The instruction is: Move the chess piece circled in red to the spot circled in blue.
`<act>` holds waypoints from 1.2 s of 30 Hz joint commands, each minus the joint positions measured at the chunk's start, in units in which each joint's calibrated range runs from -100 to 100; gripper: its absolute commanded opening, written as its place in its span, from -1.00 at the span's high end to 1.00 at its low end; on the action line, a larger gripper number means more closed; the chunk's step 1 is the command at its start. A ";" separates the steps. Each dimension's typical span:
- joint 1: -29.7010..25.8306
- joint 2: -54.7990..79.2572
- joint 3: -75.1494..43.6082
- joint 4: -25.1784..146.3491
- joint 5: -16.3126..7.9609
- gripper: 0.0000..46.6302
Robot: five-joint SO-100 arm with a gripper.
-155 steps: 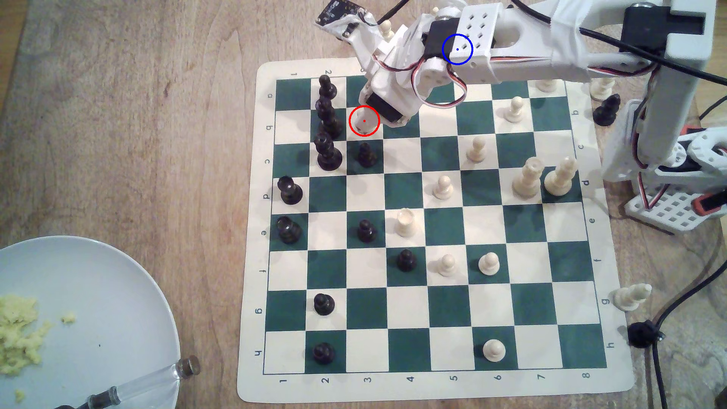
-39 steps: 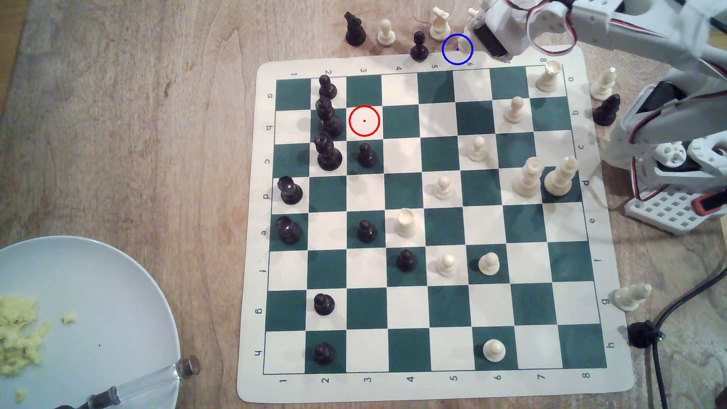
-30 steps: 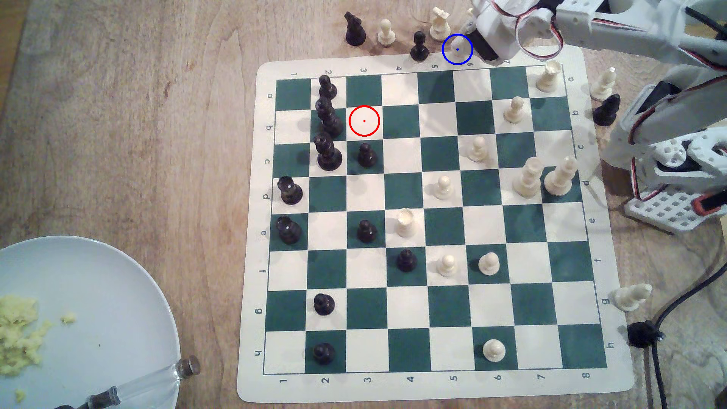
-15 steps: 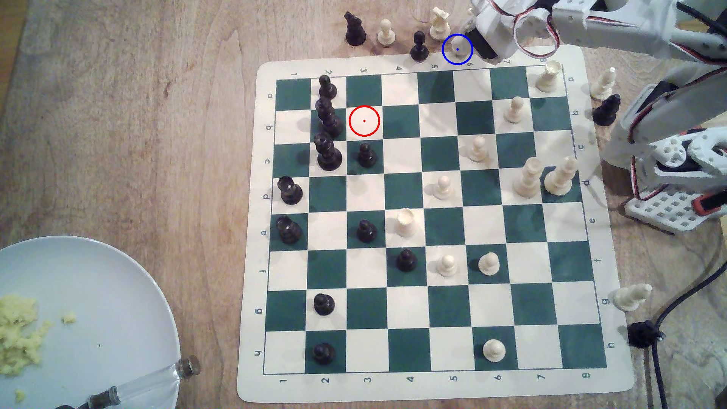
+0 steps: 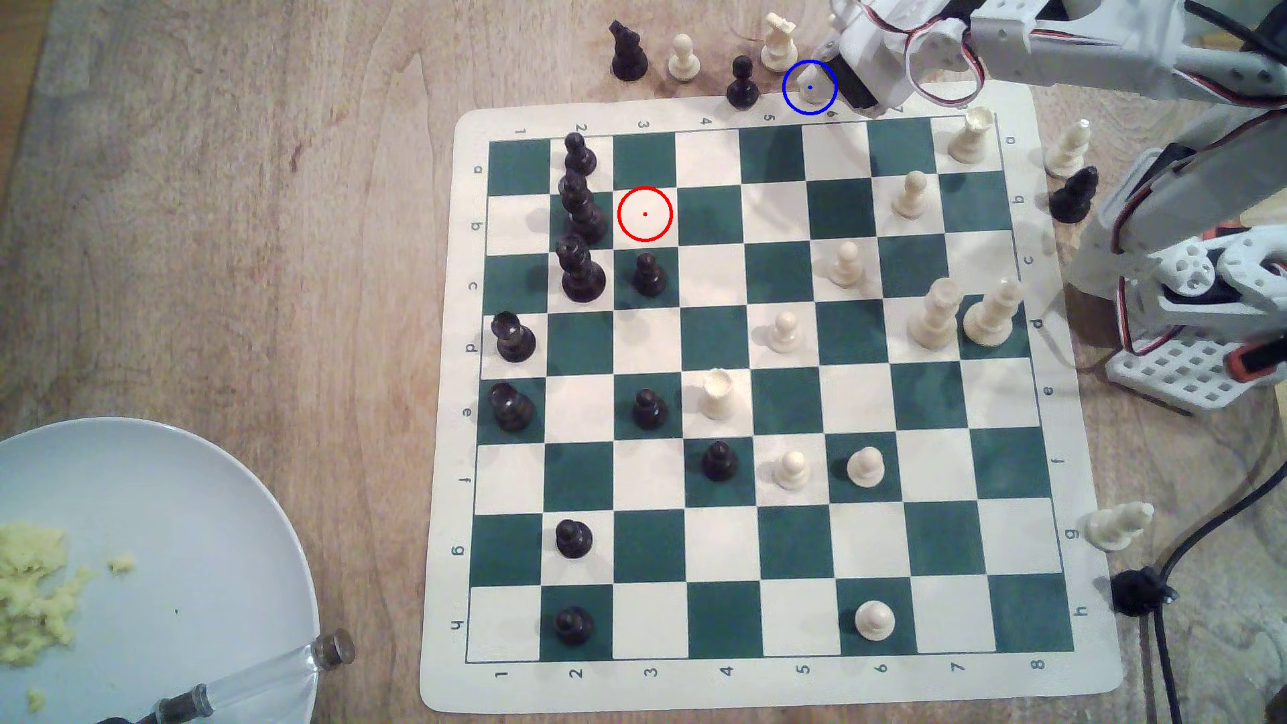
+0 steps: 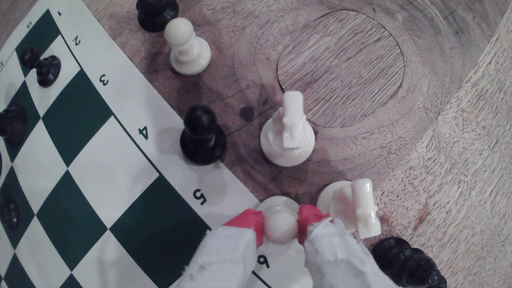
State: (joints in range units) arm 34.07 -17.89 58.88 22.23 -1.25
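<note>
A: Where does the exterior view sit?
B: High above the board (image 5: 766, 390), facing almost straight down, far enough to take in the whole mat and a plate (image 5: 209, 487).
A: And the wrist view?
B: Close in, looking down past the gripper (image 6: 280, 225) at the board's (image 6: 83, 166) edge. Both share that edge and the pieces (image 5: 743, 83) beside it.

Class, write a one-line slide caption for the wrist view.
Red-tipped gripper shut on a white pawn at the chess mat's border, beside two white knights and a black pawn.
</note>
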 commanded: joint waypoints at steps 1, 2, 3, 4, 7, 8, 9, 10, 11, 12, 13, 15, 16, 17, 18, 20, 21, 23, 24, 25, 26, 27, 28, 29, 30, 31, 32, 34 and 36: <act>0.07 -0.96 -3.39 -1.10 -0.05 0.49; 0.15 -1.21 -3.39 -1.02 -0.05 0.47; 0.23 -1.47 -3.39 -0.94 -0.05 0.46; 0.31 -1.72 -3.58 -0.77 -0.05 0.46; 0.38 -2.65 -4.30 0.46 -0.05 0.42; 0.38 -2.82 -4.57 0.86 -0.05 0.40; 0.46 -2.99 -5.21 1.44 -0.15 0.39; 0.46 -3.16 -5.57 1.68 -0.20 0.38; 0.46 -3.42 -5.84 2.01 -0.29 0.38; 0.46 -3.67 -6.11 2.26 -0.29 0.38; 0.46 -3.84 -6.39 2.58 -0.29 0.38; 0.46 -4.27 -7.29 3.65 -0.29 0.38; 0.46 -4.44 -7.47 4.06 -0.29 0.38; 0.46 -4.69 -7.56 4.39 -0.29 0.38; 0.31 -5.12 -7.84 5.53 -0.20 0.38; 0.31 -5.54 -8.02 6.43 -0.05 0.38; 0.31 -5.71 -8.11 7.01 -0.05 0.37; 0.31 -6.39 -8.29 8.73 0.15 0.35; 0.31 -6.56 -8.29 9.22 0.15 0.35; 0.23 -6.81 -8.29 9.71 0.20 0.34; 0.15 -7.07 -8.29 10.12 0.20 0.34; -0.09 -7.83 -8.47 11.18 0.20 0.34; -0.24 -8.34 -8.47 11.68 0.20 0.34; -0.32 -8.94 -8.56 12.33 0.20 0.34; -0.40 -9.45 -8.65 12.99 0.20 0.34; -0.48 -10.63 -8.65 14.05 0.20 0.32; -0.48 -11.23 -8.74 14.54 0.20 0.32; -0.32 -12.67 -8.74 15.85 0.20 0.32; -0.16 -14.79 -8.65 18.15 0.20 0.31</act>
State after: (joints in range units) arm 34.07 -26.52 55.45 37.85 -1.20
